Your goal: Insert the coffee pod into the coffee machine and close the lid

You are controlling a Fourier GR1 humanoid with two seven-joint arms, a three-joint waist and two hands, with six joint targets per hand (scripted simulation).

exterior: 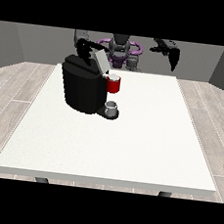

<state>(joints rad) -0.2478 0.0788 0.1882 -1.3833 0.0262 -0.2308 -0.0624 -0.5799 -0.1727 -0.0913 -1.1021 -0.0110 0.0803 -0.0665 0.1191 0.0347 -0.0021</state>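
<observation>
Hands are seen apart: the hand at the view's left (83, 48) is raised just behind the coffee machine (82, 86), beside its tilted-up lid (101, 61); whether anything is held cannot be told. No pod is plainly shown; a grey thing (111, 107) sits at the machine's near base, below a red thing at the machine (113, 84). The lid could be knocked shut early. The hand at the view's right (173, 57) is held high, far right, fingers hanging relaxed.

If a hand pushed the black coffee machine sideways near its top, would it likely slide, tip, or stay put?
The coffee machine looks bulky and wide-based on the table, so it would probably resist tipping and slide, if it moves at all. Its raised lid seems thin and would likely swing rather than carry a push. The small grey thing at its base could get knocked.
</observation>
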